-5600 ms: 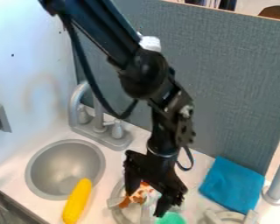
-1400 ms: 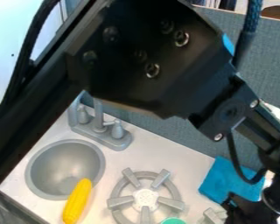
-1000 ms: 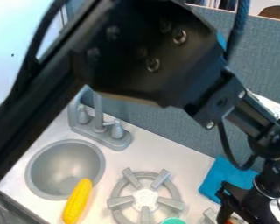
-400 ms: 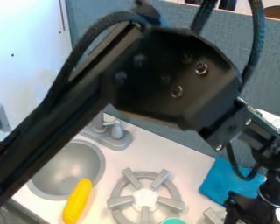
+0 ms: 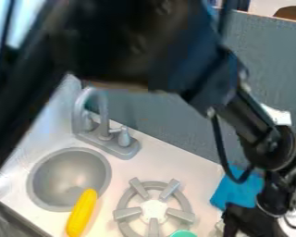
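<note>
At the lower right, the gripper (image 5: 249,220) hangs down beside the front of the blue cloth (image 5: 237,187), its lower end cut off by the bottom edge. What it may hold cannot be made out. To its left is a grey stove burner (image 5: 188,216) with nothing on its grate. A green round thing (image 5: 183,234) lies at the burner's front edge. The yellow corn (image 5: 82,213) rests over the front rim of the grey sink (image 5: 32,187).
A grey faucet (image 5: 120,149) stands behind the sink. The grey partition (image 5: 175,125) runs along the back of the white counter (image 5: 166,159). The upper arm covers the upper left.
Since the earliest frame the gripper has gone from over the burner to the lower right, and the orange-and-white thing has left the burner. Lately the arm's large joint has shifted left and up.
</note>
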Robot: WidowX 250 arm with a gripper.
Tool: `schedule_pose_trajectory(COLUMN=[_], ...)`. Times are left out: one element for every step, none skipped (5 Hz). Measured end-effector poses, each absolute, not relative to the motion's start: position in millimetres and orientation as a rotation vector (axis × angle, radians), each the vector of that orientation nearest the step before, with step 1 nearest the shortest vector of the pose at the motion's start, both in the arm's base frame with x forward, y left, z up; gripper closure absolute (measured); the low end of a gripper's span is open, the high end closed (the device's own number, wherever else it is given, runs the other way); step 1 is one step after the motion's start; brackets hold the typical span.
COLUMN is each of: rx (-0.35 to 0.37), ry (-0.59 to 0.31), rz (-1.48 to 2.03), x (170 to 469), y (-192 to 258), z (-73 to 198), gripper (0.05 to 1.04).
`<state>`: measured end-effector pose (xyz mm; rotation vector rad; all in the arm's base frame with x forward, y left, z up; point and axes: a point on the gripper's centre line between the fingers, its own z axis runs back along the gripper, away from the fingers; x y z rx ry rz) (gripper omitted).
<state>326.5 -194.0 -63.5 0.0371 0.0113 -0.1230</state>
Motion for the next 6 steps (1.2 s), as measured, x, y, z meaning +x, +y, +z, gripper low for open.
schedule_pose_trajectory(rx=[-0.020,-0.124,-0.063,-0.007,0.037,0.101], ry=[-0.086,-0.177,-0.128,-0.074,-0.044,-0.020], rz=[-0.087,0.017,0.060,0.047,0.014,0.022], x=[309.4,294.8,276.1,263.4,265.0,262.7], y=[-182.3,-155.1,-134.5,-122.3,-119.1,-110.7], z=[-33.7,-7.3,-2.9,-5.9,-5.8,-6.8], gripper=[0.083,0.083,0.083,0.083,0.083,0.083])
